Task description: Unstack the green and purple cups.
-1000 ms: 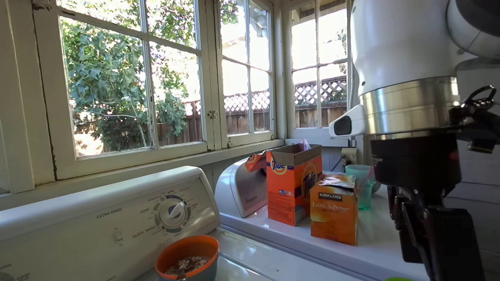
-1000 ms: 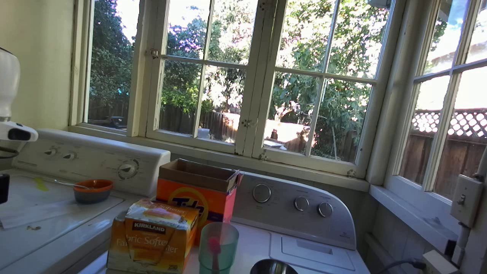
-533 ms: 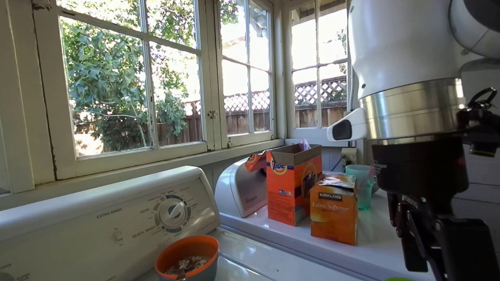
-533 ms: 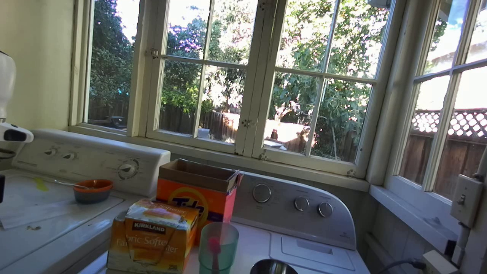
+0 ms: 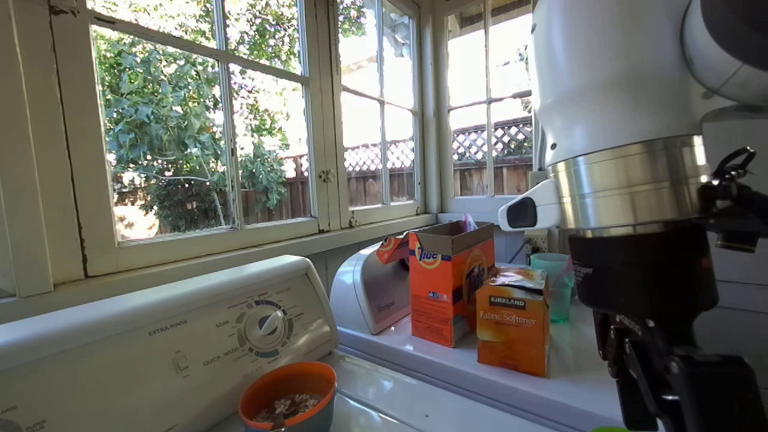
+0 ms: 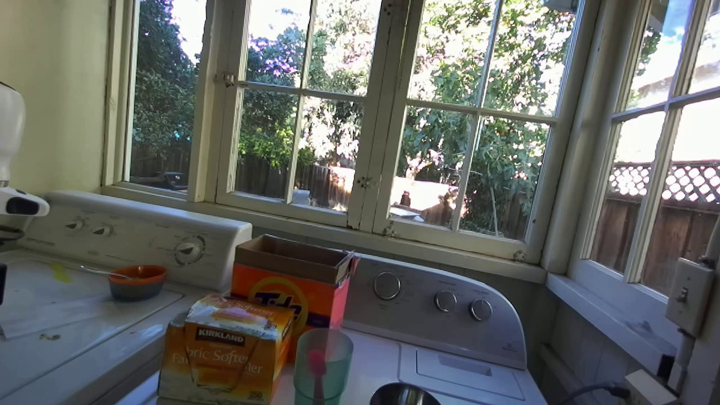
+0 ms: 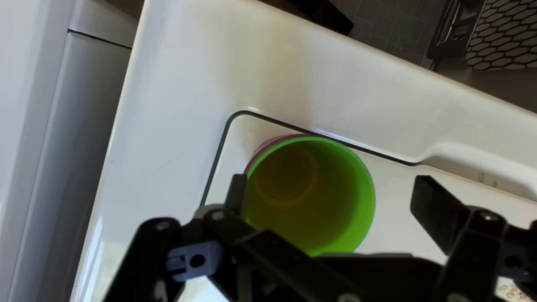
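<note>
— What to find on the washing machine's white top [image 7: 176, 147]?
— Speaking about the purple cup [image 7: 266, 147]: stands on the lid [image 7: 396, 184], near a rounded corner, stacked with the green cup [image 7: 308, 195].
— And in both exterior views?
— As for the orange-grey bowl [image 6: 135, 291]: stands on the same top, well apart from the cups. Bears also some small brownish bits [image 6: 49, 336].
— And on the second machine's white top [image 5: 576, 360]?
— Holds the orange Tide box [image 5: 441, 300] and, just beside it, the Kirkland box [image 5: 513, 330]. Also carries, near these, a translucent teal cup [image 6: 337, 374] and a metal vessel [image 6: 405, 395], visible only in part.
</note>
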Motion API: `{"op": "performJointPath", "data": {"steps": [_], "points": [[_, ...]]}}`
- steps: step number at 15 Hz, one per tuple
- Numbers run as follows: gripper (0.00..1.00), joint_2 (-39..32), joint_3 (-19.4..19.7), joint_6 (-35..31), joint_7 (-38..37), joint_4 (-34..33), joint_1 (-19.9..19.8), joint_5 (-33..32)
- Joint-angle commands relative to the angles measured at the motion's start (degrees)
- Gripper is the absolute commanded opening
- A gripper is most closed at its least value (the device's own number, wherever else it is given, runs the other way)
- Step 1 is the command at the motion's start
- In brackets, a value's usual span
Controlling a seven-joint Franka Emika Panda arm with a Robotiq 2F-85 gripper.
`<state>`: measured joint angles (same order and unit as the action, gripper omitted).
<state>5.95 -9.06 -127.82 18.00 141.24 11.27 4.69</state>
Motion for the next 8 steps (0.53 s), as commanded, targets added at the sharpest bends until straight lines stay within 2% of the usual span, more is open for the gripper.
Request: {"op": "performJointPath", "data": {"steps": [1, 4, 6, 8], "points": [[1.0, -0.85, -0.29, -0.77, -0.94, -0.2, -0.06, -1.73], [0.99, -1.0, -0.3, -0.89, -0.87, -0.2, -0.06, -2.47], [0.83, -1.18, -0.3, -0.79, -0.73, -0.29, -0.05, -2.76], [0.93, -1.15, -0.36, -0.66, -0.86, -0.47, -0.02, -3.15]]}}
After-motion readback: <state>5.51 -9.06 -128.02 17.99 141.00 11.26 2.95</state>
